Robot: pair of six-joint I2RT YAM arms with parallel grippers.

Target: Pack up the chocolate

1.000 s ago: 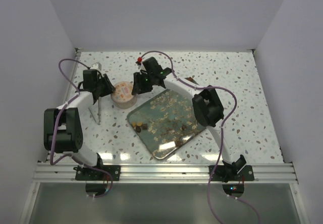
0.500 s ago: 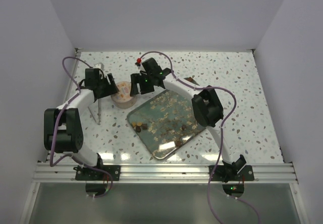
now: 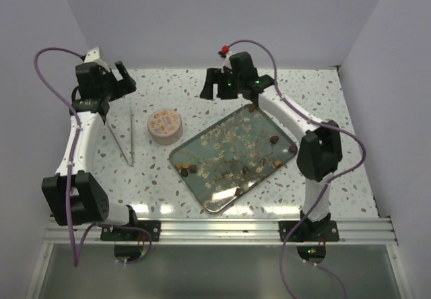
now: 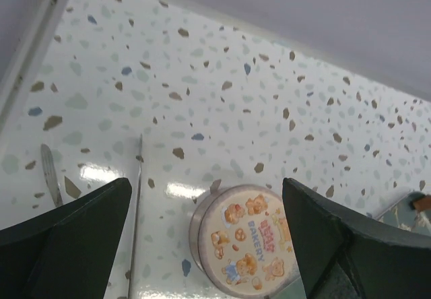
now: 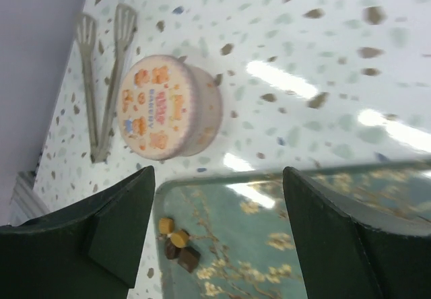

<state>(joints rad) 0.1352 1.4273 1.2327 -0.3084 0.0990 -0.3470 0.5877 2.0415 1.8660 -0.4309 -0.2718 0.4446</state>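
The chocolate lies as small brown and tan pieces on a teal flowered tray (image 3: pixel 202 203), in a cluster (image 3: pixel 186 169) near its left corner and scattered further right (image 3: pixel 275 141). The right wrist view shows that cluster (image 5: pixel 178 242) on the tray (image 5: pixel 269 176). A round tin (image 3: pixel 165 125) with a bear-print lid on stands left of the tray. My left gripper (image 3: pixel 123 82) hangs open, high at the back left, looking down on the tin (image 4: pixel 246 245). My right gripper (image 3: pixel 210 89) is open and empty above the tray's far edge.
Thin metal tweezers (image 3: pixel 128 137) lie on the speckled table left of the tin, and also show in the left wrist view (image 4: pixel 138 198) and the right wrist view (image 5: pixel 101 83). White walls close the back and both sides.
Both grippers were at the tin; both have opened and pulled away, the left up and back-left, the right back and rightward. The tin stays put with its lid on.
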